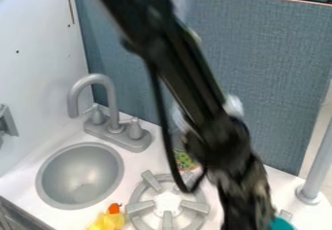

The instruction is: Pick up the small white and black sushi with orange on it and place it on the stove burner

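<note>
Camera view: end effector [250, 220], grip state not discernible, was beside teal object [281, 224], near burner [136, 208]; yellow toy [107, 221] lay farther off.

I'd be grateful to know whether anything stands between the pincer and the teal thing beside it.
Nothing visible does: the teal thing shows right beside the pincer at the bottom edge; whether they touch is unclear. The grey burner grate is on the pincer's other side.

Bright, diffuse light over your white counter [135, 163], near-white glare at the burner's [139, 207] centre, soft shading inside your sink basin [81, 175], dimmer left edge on the blue-grey panel [259, 78], your arm [178, 69] dark and motion-blurred.
</note>
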{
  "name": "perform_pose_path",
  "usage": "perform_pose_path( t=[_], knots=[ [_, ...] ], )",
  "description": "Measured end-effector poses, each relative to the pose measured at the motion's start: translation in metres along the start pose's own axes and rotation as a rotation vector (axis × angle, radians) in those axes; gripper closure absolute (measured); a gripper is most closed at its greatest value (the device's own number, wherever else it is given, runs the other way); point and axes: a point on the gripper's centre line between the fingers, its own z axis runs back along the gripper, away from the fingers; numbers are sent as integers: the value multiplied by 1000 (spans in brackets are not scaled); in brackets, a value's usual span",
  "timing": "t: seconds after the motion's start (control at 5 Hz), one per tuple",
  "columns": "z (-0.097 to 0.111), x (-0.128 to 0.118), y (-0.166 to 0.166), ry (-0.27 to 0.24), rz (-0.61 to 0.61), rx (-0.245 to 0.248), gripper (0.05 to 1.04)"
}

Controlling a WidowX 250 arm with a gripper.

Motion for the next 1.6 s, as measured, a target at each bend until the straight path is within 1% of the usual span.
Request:
perform_pose_path(
  t=[0.2, 0.4, 0.6, 0.8, 1.0, 1.2, 1.4, 1.6],
  knots=[
    [25, 17, 26, -68, 120, 4, 489],
    [36, 36, 61, -116, 219, 36, 489],
    [41, 47, 95, -148, 293, 95, 489],
    [41, 55, 122, -184, 379, 131, 489],
    [33, 63, 135, -173, 431, 141, 489],
    [28, 65, 143, -141, 462, 138, 489],
    [16, 72, 142, -91, 470, 134, 489],
    [8, 80, 136, -51, 452, 105, 489]
  ],
)
